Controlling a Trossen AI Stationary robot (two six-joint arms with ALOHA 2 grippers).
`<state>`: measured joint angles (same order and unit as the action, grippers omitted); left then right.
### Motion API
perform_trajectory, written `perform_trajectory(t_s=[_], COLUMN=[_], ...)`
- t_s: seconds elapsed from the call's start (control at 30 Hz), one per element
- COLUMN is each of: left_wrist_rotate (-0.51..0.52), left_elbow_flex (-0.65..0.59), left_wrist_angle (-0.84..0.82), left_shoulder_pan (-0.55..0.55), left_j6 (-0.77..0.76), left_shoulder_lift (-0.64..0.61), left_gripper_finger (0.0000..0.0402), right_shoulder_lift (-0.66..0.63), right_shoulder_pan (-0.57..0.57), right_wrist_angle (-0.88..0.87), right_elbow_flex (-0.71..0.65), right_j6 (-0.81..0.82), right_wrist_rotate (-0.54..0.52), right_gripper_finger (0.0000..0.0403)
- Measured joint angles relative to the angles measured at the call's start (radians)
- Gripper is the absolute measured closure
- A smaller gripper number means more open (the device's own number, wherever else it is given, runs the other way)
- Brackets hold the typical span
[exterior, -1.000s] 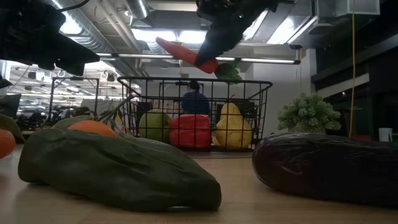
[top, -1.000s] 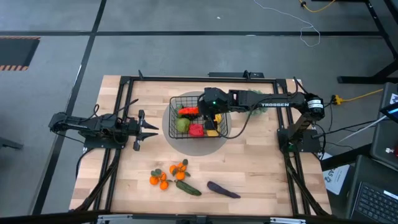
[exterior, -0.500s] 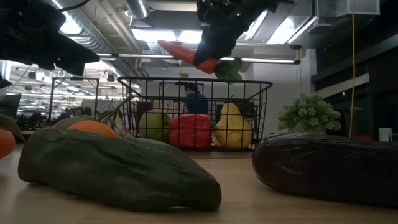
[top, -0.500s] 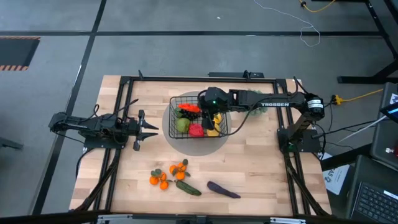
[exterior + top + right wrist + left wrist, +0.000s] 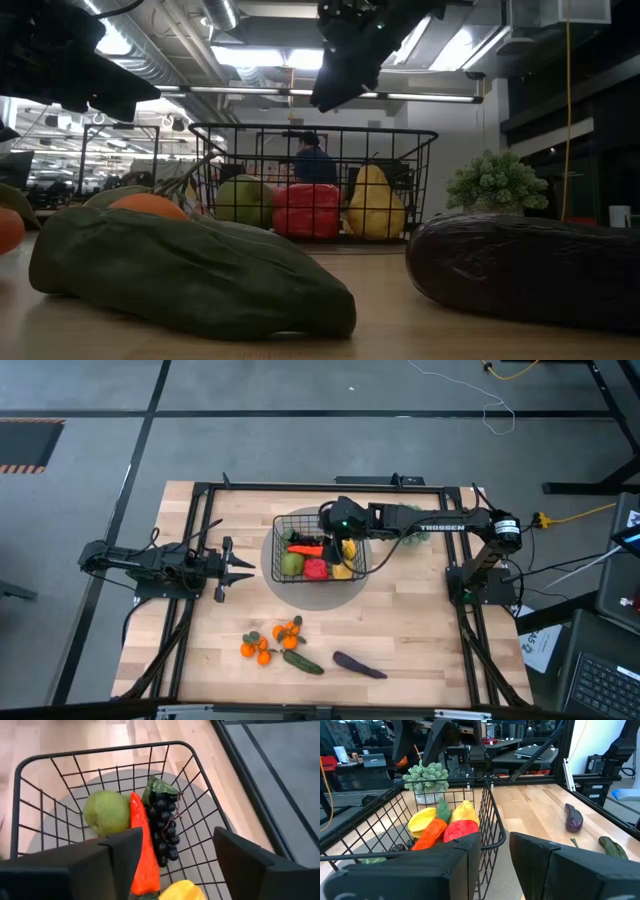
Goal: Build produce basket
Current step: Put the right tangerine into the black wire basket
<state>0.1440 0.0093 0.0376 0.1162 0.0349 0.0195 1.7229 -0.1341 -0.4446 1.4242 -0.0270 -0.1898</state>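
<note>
The black wire basket (image 5: 318,547) stands on a grey disc at the table's middle. In it lie a green apple (image 5: 106,812), an orange carrot (image 5: 145,855), dark grapes (image 5: 165,827), a red pepper (image 5: 316,569) and a yellow pear (image 5: 343,565). My right gripper (image 5: 180,840) hangs open above the basket's far side (image 5: 335,85), holding nothing. Tangerines (image 5: 262,648), a green cucumber (image 5: 302,662) and a purple eggplant (image 5: 359,666) lie near the table's front edge. My left gripper (image 5: 235,568) waits open at the left, level, facing the basket.
A pale-green bushy plant (image 5: 497,180) stands beyond the basket's right end. The grey disc (image 5: 290,585) shows under the basket. Black frame rails (image 5: 200,560) run along the table's left, right and far sides. Bare wood lies between the basket and the produce at the front.
My right gripper, staying above the basket, has rolled at the wrist and let go of the carrot. The carrot, held up over the basket's rim before, now lies inside the basket between the apple and the grapes.
</note>
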Motion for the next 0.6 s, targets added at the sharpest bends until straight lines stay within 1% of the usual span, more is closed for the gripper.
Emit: perform_trajectory(t_s=[0.1,0.17,0.23,0.4,0.43,0.47,0.53,0.6], left_wrist_rotate=[0.0,0.0,0.0,0.0,0.0,0.0,0.0,0.0], left_elbow_flex=[0.0,0.0,0.0,0.0,0.0,0.0,0.0,0.0], left_wrist_angle=[0.0,0.0,0.0,0.0,0.0,0.0,0.0,0.0], left_shoulder_pan=[0.0,0.0,0.0,0.0,0.0,0.0,0.0,0.0], left_j6=[0.0,0.0,0.0,0.0,0.0,0.0,0.0,0.0], left_shoulder_lift=[0.0,0.0,0.0,0.0,0.0,0.0,0.0,0.0], left_gripper_finger=[0.0308,0.0308,0.0308,0.0308,0.0308,0.0308,0.0308,0.0308], right_shoulder_lift=[0.0,0.0,0.001,0.001,0.0,0.0,0.001,0.001], right_shoulder_pan=[0.0,0.0,-0.001,0.015,0.022,0.033,0.06,0.096], right_wrist_angle=[0.0,0.01,0.042,0.126,0.132,0.135,0.134,0.125], right_elbow_flex=[0.0,0.0,0.0,0.0,0.0,0.0,0.0,0.0], right_j6=[0.065,0.145,0.182,0.18,0.179,0.179,0.177,0.15], right_wrist_rotate=[0.006,0.06,0.179,0.586,0.649,0.691,0.716,0.694], right_gripper_finger=[0.0166,0.0167,0.017,0.0181,0.0182,0.0182,0.0183,0.0183])
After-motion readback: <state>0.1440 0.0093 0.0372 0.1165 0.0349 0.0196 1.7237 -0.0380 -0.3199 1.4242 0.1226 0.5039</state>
